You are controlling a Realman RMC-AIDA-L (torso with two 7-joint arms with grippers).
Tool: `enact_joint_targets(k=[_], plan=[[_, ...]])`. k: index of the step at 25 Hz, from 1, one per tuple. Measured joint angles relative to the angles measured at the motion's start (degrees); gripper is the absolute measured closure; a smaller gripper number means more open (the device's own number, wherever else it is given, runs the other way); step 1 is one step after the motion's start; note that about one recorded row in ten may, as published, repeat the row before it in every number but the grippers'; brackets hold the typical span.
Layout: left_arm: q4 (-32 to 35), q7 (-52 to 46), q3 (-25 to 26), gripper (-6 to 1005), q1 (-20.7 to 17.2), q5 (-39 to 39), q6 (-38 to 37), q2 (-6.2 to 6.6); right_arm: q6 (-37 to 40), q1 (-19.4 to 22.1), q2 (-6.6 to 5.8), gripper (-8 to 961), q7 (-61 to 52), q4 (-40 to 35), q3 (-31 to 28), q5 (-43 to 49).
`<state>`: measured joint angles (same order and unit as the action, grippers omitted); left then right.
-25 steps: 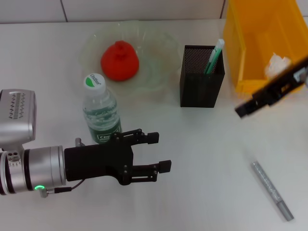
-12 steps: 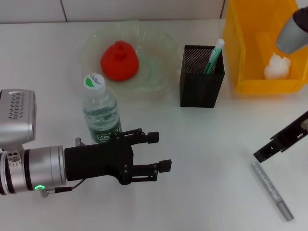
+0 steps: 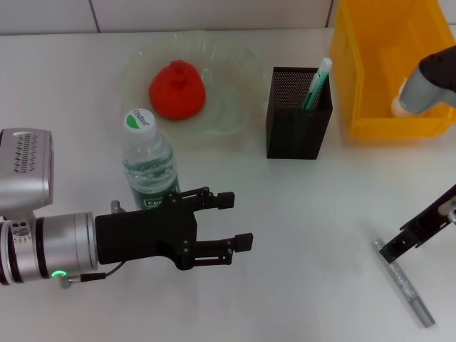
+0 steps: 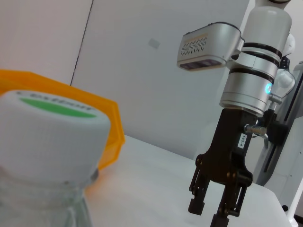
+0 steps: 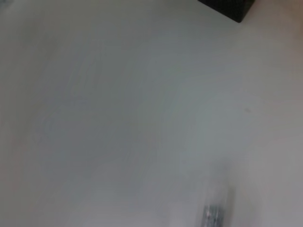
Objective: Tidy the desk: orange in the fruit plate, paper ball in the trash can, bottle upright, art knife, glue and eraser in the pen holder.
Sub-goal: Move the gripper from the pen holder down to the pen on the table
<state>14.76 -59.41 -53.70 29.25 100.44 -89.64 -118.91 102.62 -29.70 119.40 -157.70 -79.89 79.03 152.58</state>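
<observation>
The orange (image 3: pixel 177 89) lies in the clear fruit plate (image 3: pixel 235 114). The water bottle (image 3: pixel 148 160) stands upright; its cap shows large at the left of the left wrist view (image 4: pixel 52 127). The black mesh pen holder (image 3: pixel 299 117) holds a green-and-white stick (image 3: pixel 317 84). The silver art knife (image 3: pixel 406 285) lies flat at the front right and shows faintly in the right wrist view (image 5: pixel 215 215). My right gripper (image 3: pixel 390 251) hangs just over the knife's far end, open and empty; it also shows in the left wrist view (image 4: pixel 208 213). My left gripper (image 3: pixel 237 221) is open and empty just in front of the bottle. The paper ball is mostly hidden behind my right arm.
The yellow trash bin (image 3: pixel 370 71) stands at the back right, next to the pen holder; it also shows in the left wrist view (image 4: pixel 111 123). The white table (image 3: pixel 306 235) stretches between my two grippers. The pen holder's corner shows in the right wrist view (image 5: pixel 227 7).
My right gripper has moved from in front of the yellow bin down and toward me, to just above the art knife. The left arm has stayed still.
</observation>
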Motion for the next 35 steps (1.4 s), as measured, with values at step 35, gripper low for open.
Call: enact_joint_targets(k=[35], plan=[[-0.1,0.1,0.0,197,-0.1,0.0,-0.2,-0.01,-5.3,-0.5,0.14,631,-0.3,3.9,4.9,-0.1]])
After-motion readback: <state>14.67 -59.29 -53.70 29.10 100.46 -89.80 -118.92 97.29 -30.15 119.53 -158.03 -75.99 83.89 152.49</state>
